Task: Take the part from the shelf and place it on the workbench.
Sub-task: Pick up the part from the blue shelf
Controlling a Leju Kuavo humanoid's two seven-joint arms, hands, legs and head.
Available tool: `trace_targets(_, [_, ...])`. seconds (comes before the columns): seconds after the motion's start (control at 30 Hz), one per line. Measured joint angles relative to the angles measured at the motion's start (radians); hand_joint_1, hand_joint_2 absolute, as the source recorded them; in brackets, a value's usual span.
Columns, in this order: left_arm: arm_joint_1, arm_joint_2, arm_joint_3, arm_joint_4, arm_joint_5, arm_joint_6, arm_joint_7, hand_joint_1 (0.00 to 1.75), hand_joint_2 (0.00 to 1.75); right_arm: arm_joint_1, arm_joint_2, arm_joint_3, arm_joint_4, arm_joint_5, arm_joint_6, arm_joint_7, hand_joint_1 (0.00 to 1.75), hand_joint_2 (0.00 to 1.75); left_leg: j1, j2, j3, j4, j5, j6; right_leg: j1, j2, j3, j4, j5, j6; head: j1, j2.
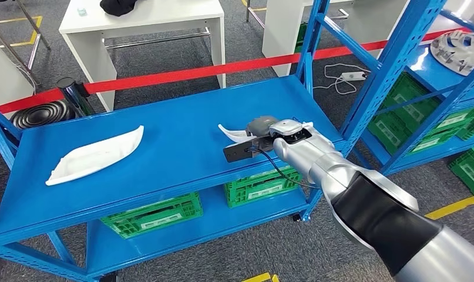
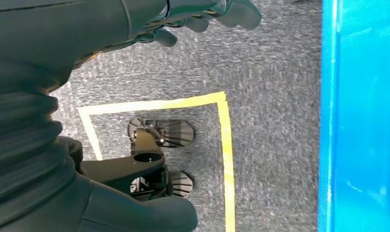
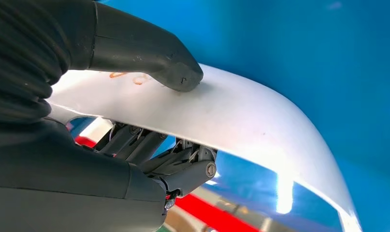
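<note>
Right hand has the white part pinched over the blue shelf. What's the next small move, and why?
Probably keep the grip and lift the white part off the blue shelf, to carry it to the workbench. The thumb presses on top with fingers underneath, so the part is held, and it is still over the shelf, apart from the other white part. Whether it touches the shelf I cannot tell.

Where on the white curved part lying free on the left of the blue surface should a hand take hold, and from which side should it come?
Grip the white curved part across its wide middle, coming from above on the near edge. It lies flat and tapers to thin tips, so the middle likely balances best. The right hand pinches its own white part that way, thumb on top.
</note>
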State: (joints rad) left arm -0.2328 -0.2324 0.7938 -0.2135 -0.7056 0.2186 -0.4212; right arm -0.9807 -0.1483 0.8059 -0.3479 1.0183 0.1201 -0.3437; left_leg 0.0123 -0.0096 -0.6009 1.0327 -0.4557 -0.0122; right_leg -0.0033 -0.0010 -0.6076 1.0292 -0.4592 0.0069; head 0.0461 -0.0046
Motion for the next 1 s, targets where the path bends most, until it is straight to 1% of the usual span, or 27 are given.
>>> trace_targets(0.07, [0.001, 0.0, 0.0, 0.0, 0.005, 0.004, 0.01, 0.0, 1.75, -0.016, -0.009, 0.0, -0.001, -0.001, -0.009, 0.012, 1.75, 1.75, 0.0, 0.0, -0.005, 0.003, -0.005, -0.011, -0.005, -0.001, 0.001, -0.006, 0.006, -0.011, -0.001, 0.0])
trace_targets(0.1, [0.002, 0.0, 0.0, 0.0, 0.007, 0.005, 0.013, 0.0, 1.75, -0.026, -0.014, 0.0, -0.002, -0.002, -0.012, 0.017, 1.75, 1.75, 0.0, 0.001, -0.015, 0.023, -0.019, -0.016, -0.009, -0.002, 0.003, -0.01, 0.009, -0.018, -0.002, 0.0])
trace_targets(0.13, [0.002, 0.0, 0.0, 0.0, 0.008, 0.005, 0.014, 0.0, 1.75, -0.037, -0.018, 0.0, -0.004, -0.002, -0.013, 0.02, 1.75, 1.75, 0.0, 0.003, -0.034, 0.065, -0.044, -0.019, -0.012, -0.003, 0.004, -0.013, 0.012, -0.023, -0.003, 0.0])
trace_targets(0.2, [0.004, 0.0, 0.0, 0.0, 0.01, 0.006, 0.016, 0.0, 1.75, -0.054, -0.024, 0.0, -0.005, -0.003, -0.012, 0.021, 1.75, 1.75, 0.001, 0.004, -0.095, 0.197, -0.106, -0.025, -0.011, -0.003, 0.004, -0.014, 0.012, -0.028, -0.005, 0.0])
trace_targets(0.23, [0.005, 0.001, 0.0, 0.0, 0.01, 0.006, 0.017, 0.0, 1.75, -0.057, -0.026, 0.0, -0.005, -0.002, -0.012, 0.021, 1.75, 1.75, 0.002, 0.004, -0.124, 0.257, -0.124, -0.028, -0.011, -0.003, 0.004, -0.013, 0.011, -0.028, -0.005, 0.0])
trace_targets(0.27, [0.006, 0.001, 0.0, 0.0, 0.01, 0.006, 0.018, 0.0, 1.75, -0.058, -0.027, 0.0, -0.005, -0.002, -0.012, 0.021, 1.75, 1.75, 0.002, 0.004, -0.14, 0.285, -0.125, -0.029, -0.011, -0.002, 0.004, -0.013, 0.011, -0.029, -0.005, 0.0])
trace_targets(0.3, [0.007, 0.001, 0.0, 0.0, 0.01, 0.007, 0.018, 0.0, 1.75, -0.058, -0.027, 0.0, -0.005, -0.003, -0.012, 0.02, 1.75, 1.75, 0.002, 0.005, -0.138, 0.275, -0.107, -0.029, -0.011, -0.002, 0.005, -0.012, 0.01, -0.028, -0.005, 0.0])
trace_targets(0.33, [0.006, 0.002, 0.0, 0.0, 0.01, 0.007, 0.019, 0.0, 1.75, -0.059, -0.028, 0.0, -0.005, -0.003, -0.012, 0.02, 1.75, 1.75, 0.002, 0.005, -0.116, 0.224, -0.072, -0.027, -0.011, -0.001, 0.005, -0.01, 0.008, -0.026, -0.005, 0.0])
trace_targets(0.37, [0.006, 0.002, 0.0, 0.0, 0.01, 0.008, 0.019, 0.0, 1.75, -0.061, -0.028, 0.0, -0.005, -0.003, -0.013, 0.021, 1.75, 1.75, 0.002, 0.006, -0.082, 0.148, -0.035, -0.025, -0.012, -0.001, 0.006, -0.007, 0.006, -0.022, -0.005, 0.0])
trace_targets(0.4, [0.005, 0.002, 0.0, 0.0, 0.01, 0.01, 0.021, 0.0, 1.75, -0.064, -0.029, 0.0, -0.005, -0.003, -0.014, 0.023, 1.75, 1.75, 0.0, 0.008, -0.049, 0.08, -0.01, -0.022, -0.01, -0.001, 0.005, -0.003, 0.003, -0.018, -0.005, 0.0])
trace_targets(0.43, [0.005, 0.003, 0.0, 0.0, 0.011, 0.014, 0.024, 0.0, 1.75, -0.069, -0.031, 0.0, -0.006, -0.002, -0.015, 0.027, 1.75, 1.75, -0.001, 0.008, -0.026, 0.032, 0.004, -0.016, -0.009, 0.0, 0.003, 0.0, 0.001, -0.013, -0.005, 0.0])
trace_targets(0.47, [0.006, 0.003, 0.0, 0.0, 0.011, 0.019, 0.028, 0.0, 1.75, -0.078, -0.034, 0.0, -0.006, -0.002, -0.015, 0.032, 1.75, 1.75, -0.003, 0.009, -0.014, 0.008, 0.006, -0.01, -0.007, 0.0, 0.001, 0.002, 0.0, -0.007, -0.005, 0.0])
trace_targets(0.5, [0.007, 0.003, 0.001, 0.0, 0.012, 0.024, 0.032, 0.0, 1.75, -0.093, -0.038, 0.0, -0.008, -0.001, -0.01, 0.037, 1.75, 1.75, -0.006, 0.008, -0.013, 0.005, 0.003, -0.004, -0.007, 0.0, -0.001, 0.002, 0.001, -0.001, -0.005, 0.0])
trace_targets(0.57, [0.011, 0.003, 0.001, 0.0, 0.013, 0.031, 0.037, 0.0, 1.75, -0.146, -0.051, 0.0, -0.01, 0.0, 0.016, 0.042, 1.75, 1.75, -0.007, 0.007, -0.016, 0.002, 0.008, 0.011, -0.011, 0.0, -0.004, 0.004, -0.003, 0.011, -0.005, 0.0])
trace_targets(0.6, [0.012, 0.004, 0.002, 0.0, 0.014, 0.033, 0.038, 0.0, 1.75, -0.183, -0.059, 0.0, -0.011, 0.001, 0.035, 0.042, 1.75, 1.75, -0.006, 0.006, -0.017, -0.001, 0.011, 0.018, -0.013, 0.0, -0.011, 0.02, -0.016, 0.016, -0.004, 0.0])
trace_targets(0.63, [0.013, 0.004, 0.002, 0.0, 0.015, 0.035, 0.039, 0.0, 1.75, -0.222, -0.068, 0.0, -0.011, 0.001, 0.054, 0.041, 1.75, 1.75, -0.004, 0.005, -0.017, -0.003, 0.014, 0.023, -0.013, 0.0, -0.025, 0.054, -0.041, 0.019, -0.002, 0.0])
trace_targets(0.67, [0.015, 0.004, 0.003, 0.0, 0.017, 0.038, 0.04, 0.0, 1.75, -0.26, -0.075, 0.0, -0.011, 0.001, 0.07, 0.04, 1.75, 1.75, -0.004, 0.005, -0.018, -0.004, 0.015, 0.026, -0.014, 0.0, -0.049, 0.109, -0.074, 0.022, -0.001, 0.0])
trace_targets(0.7, [0.017, 0.004, 0.003, 0.0, 0.02, 0.04, 0.041, 0.0, 1.75, -0.297, -0.08, 0.0, -0.012, 0.0, 0.083, 0.039, 1.75, 1.75, -0.004, 0.005, -0.019, -0.004, 0.015, 0.028, -0.013, 0.001, -0.079, 0.178, -0.11, 0.024, 0.001, 0.0])
trace_targets(0.73, [0.019, 0.004, 0.004, 0.0, 0.022, 0.043, 0.042, 0.0, 1.75, -0.329, -0.083, 0.0, -0.013, 0.0, 0.093, 0.04, 1.75, 1.75, -0.004, 0.005, -0.02, -0.004, 0.015, 0.029, -0.013, 0.001, -0.107, 0.244, -0.137, 0.025, 0.001, 0.0])
trace_targets(0.77, [0.02, 0.004, 0.005, 0.0, 0.024, 0.046, 0.043, 0.0, 1.75, -0.36, -0.087, 0.0, -0.016, -0.001, 0.1, 0.041, 1.75, 1.75, -0.004, 0.005, -0.02, -0.003, 0.015, 0.029, -0.012, 0.001, -0.126, 0.286, -0.147, 0.026, 0.001, 0.0])
trace_targets(0.8, [0.021, 0.004, 0.006, 0.0, 0.024, 0.048, 0.044, 0.0, 1.75, -0.388, -0.09, 0.0, -0.019, -0.001, 0.107, 0.043, 1.75, 1.75, -0.004, 0.004, -0.019, -0.002, 0.014, 0.029, -0.013, 0.001, -0.129, 0.293, -0.137, 0.025, 0.001, 0.0])
trace_targets(0.83, [0.021, 0.004, 0.006, 0.0, 0.025, 0.05, 0.045, 0.0, 1.75, -0.416, -0.092, -0.001, -0.023, -0.001, 0.114, 0.045, 1.75, 1.75, -0.004, 0.004, -0.018, -0.001, 0.013, 0.028, -0.013, 0.001, -0.112, 0.257, -0.106, 0.024, 0.002, 0.0])
trace_targets(0.87, [0.021, 0.004, 0.006, 0.0, 0.025, 0.052, 0.046, 0.0, 1.75, -0.445, -0.094, -0.003, -0.028, -0.001, 0.12, 0.048, 1.75, 1.75, -0.004, 0.003, -0.017, 0.0, 0.012, 0.027, -0.014, 0.0, -0.082, 0.188, -0.064, 0.023, 0.002, 0.0])
trace_targets(0.9, [0.021, 0.004, 0.006, 0.0, 0.024, 0.055, 0.048, 0.0, 1.75, -0.472, -0.095, -0.005, -0.034, -0.001, 0.125, 0.049, 1.75, 1.75, -0.005, 0.002, -0.017, 0.002, 0.01, 0.024, -0.013, 0.001, -0.049, 0.118, -0.033, 0.021, 0.002, 0.0])
trace_targets(0.93, [0.02, 0.004, 0.006, 0.0, 0.024, 0.059, 0.05, 0.0, 1.75, -0.497, -0.096, -0.007, -0.042, -0.002, 0.132, 0.05, 1.75, 1.75, -0.007, 0.002, -0.017, 0.004, 0.009, 0.019, -0.011, 0.002, -0.023, 0.057, -0.012, 0.017, 0.002, 0.0])
trace_targets(0.97, [0.02, 0.004, 0.006, 0.0, 0.023, 0.064, 0.052, 0.0, 1.75, -0.518, -0.096, -0.009, -0.051, -0.004, 0.138, 0.05, 1.75, 1.75, -0.008, 0.001, -0.018, 0.004, 0.009, 0.014, -0.009, 0.003, -0.008, 0.022, -0.005, 0.013, 0.002, 0.0])
trace_targets(1.0, [0.019, 0.004, 0.006, 0.0, 0.021, 0.069, 0.055, 0.0, 1.75, -0.536, -0.096, -0.01, -0.061, -0.006, 0.145, 0.051, 1.75, 1.75, -0.009, 0.001, -0.019, 0.004, 0.01, 0.009, -0.006, 0.004, -0.004, 0.012, -0.009, 0.009, 0.002, 0.0])
